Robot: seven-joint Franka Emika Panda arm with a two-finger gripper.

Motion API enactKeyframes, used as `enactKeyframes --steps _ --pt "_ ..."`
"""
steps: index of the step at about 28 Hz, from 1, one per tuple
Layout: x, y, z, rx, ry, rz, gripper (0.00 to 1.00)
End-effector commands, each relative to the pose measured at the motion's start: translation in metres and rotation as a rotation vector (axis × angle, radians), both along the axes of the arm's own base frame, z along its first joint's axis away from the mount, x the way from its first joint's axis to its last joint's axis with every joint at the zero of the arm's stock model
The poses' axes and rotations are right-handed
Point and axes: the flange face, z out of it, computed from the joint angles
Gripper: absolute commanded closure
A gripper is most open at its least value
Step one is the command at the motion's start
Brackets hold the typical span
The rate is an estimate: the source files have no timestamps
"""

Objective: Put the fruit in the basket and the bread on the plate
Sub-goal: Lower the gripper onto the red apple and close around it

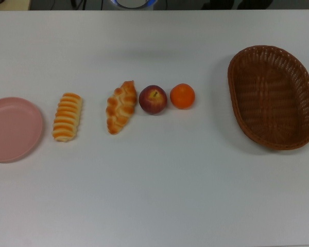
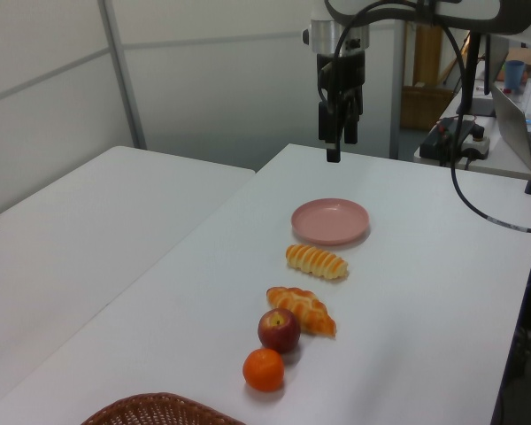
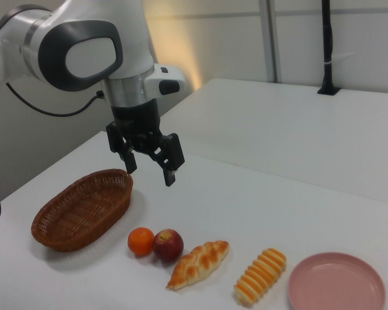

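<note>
- Four items are lying in a row on the table (image 1: 159,195), between the plate (image 1: 13,128) and the basket (image 1: 274,96): striped roll (image 1: 67,117), braided loaf (image 1: 121,106), apple (image 1: 153,99), orange (image 1: 182,95).
- The gripper (image 3: 150,165) is hanging above the table, fingers spread wide, holding nothing.
- The apple is nearly touching the loaf, and the orange is beyond the apple; both look smooth and likely to roll, so gripping across the widest part seems best.
- The breads look light; pinching across the narrow middle seems safest.

A white table (image 1: 159,195) adjoins a second white table (image 2: 80,239).
</note>
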Motion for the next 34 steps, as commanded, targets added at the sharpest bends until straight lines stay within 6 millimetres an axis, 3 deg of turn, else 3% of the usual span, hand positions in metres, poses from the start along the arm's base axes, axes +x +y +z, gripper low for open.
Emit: enactKeyframes --steps 1,6,16,18,24,34 --pt "0.016 -0.001 -0.014 -0.023 -0.056 -0.020 0.00" --pt "0.034 0.016 -0.043 -0.057 -0.017 -0.050 0.00" --pt "0.079 0.069 -0.129 -0.182 -0.022 -0.092 0.00" --pt "0.081 0.093 -0.156 -0.217 -0.024 -0.093 0.00" --pt "0.070 0.130 -0.202 -0.253 -0.034 -0.112 0.00" --pt "0.058 0.165 -0.253 -0.237 -0.095 -0.204 0.00"
